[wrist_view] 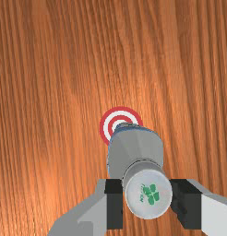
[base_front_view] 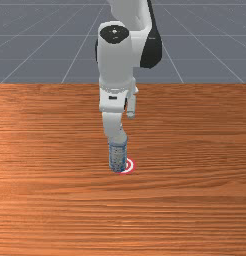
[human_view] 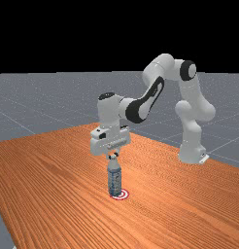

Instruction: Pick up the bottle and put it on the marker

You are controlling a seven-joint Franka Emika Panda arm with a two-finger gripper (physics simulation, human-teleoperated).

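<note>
In the far view my gripper [human_view: 113,156] is at the top of the bottle [human_view: 114,181], which stands upright beneath the hand. The wrist view has the gripper [wrist_view: 147,203] shut on the white cap, one dark pad against each side. From there the bottle [wrist_view: 136,150] covers part of the red-and-white ring marker [wrist_view: 104,126]. In the front view the blue-grey bottle [base_front_view: 117,156] overlaps the marker [base_front_view: 131,165], whose visible part lies at its right. Whether the bottle's base touches the table cannot be told.
The orange-brown wooden table [base_front_view: 195,150] extends around the bottle and marker. In the far view the arm's base [human_view: 191,151] stands at the table's far right side.
</note>
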